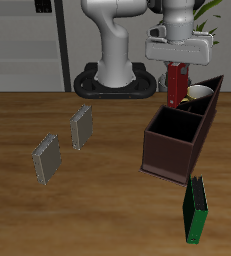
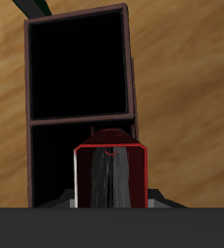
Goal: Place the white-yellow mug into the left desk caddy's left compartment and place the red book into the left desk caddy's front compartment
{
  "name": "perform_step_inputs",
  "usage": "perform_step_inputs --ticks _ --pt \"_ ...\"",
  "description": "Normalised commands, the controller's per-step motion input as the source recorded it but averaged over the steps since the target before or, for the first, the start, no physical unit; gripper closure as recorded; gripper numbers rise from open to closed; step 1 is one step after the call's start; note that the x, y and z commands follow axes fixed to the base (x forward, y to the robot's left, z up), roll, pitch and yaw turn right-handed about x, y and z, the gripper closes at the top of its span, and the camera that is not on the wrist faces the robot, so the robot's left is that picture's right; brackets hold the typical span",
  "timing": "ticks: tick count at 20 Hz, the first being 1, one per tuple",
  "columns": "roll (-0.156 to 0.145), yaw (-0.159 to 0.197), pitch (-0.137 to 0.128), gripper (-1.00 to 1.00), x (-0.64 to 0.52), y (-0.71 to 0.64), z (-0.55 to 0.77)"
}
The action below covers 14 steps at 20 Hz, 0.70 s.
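My gripper (image 1: 176,72) is shut on the dark red book (image 1: 176,88), holding it upright above the far part of the left desk caddy (image 1: 170,160), a dark brown open-topped box. The white-yellow mug (image 1: 198,93) sits inside a small section at the caddy's far end, just beside the hanging book. In the wrist view the red book (image 2: 111,174) shows dark grey page edges and hangs over a narrow section, with the caddy's wall (image 2: 131,68) around the big square front compartment (image 2: 80,63) beyond it. That compartment looks dark and empty. The mug is hidden in the wrist view.
A green book (image 1: 195,210) stands upright near the table's front edge, just in front of the caddy. Two grey books (image 1: 47,157) (image 1: 82,127) stand upright on the wooden table, away from the caddy. The robot's base (image 1: 115,80) stands at the back.
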Motion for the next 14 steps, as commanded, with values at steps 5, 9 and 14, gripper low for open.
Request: perform_step_inputs --ticks 5,9,14 --pt "0.004 -0.004 -0.002 1.00 0.01 0.07 -0.04" --pt "-0.011 -0.015 0.025 1.00 0.01 -0.04 -0.11" --pt "0.002 0.000 0.024 1.00 0.03 0.00 -0.12"
